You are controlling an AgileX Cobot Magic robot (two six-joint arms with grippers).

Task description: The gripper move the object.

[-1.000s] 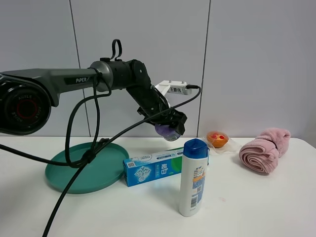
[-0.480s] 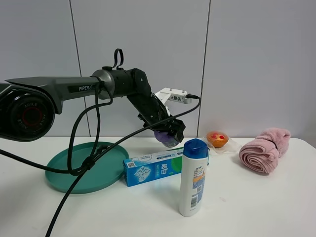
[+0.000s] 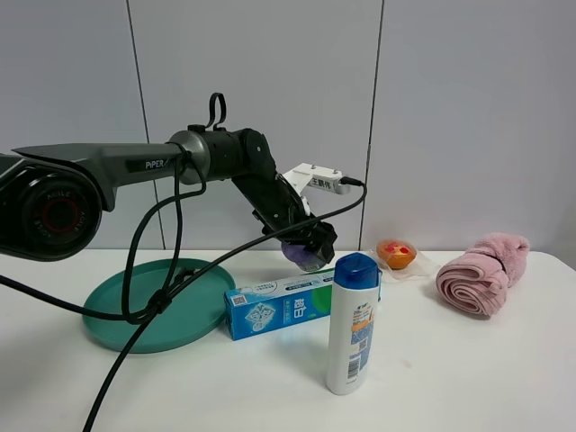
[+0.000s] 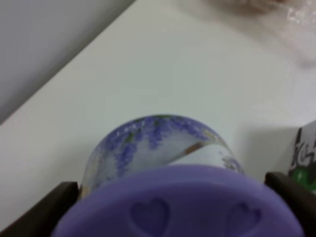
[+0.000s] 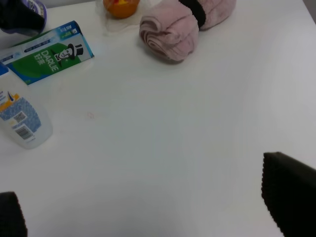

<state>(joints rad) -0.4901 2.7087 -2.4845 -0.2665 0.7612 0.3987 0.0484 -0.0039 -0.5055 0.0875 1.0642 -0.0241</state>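
My left gripper (image 3: 311, 245), a black claw on the thick black arm, is shut on the small purple jar (image 3: 303, 256). It holds the jar just above the table, behind the toothpaste box and the bottle's blue cap. In the left wrist view the jar (image 4: 158, 148) fills the lower half of the frame, its lavender lid (image 4: 182, 207) nearest the camera and a dark finger (image 4: 42, 210) at each side. The jar also shows in a corner of the right wrist view (image 5: 24, 15). My right gripper (image 5: 148, 207) is open and empty over bare table. It is out of the exterior high view.
A teal plate (image 3: 117, 315) lies at the left. A blue-green toothpaste box (image 3: 288, 306) lies mid-table, with a white blue-capped bottle (image 3: 353, 324) standing in front of it. A wrapped orange item (image 3: 396, 254) and a rolled pink towel (image 3: 481, 270) are at the back right.
My left gripper has come down a little with the jar, from above the toothpaste box toward the table behind it. Nothing else has moved.
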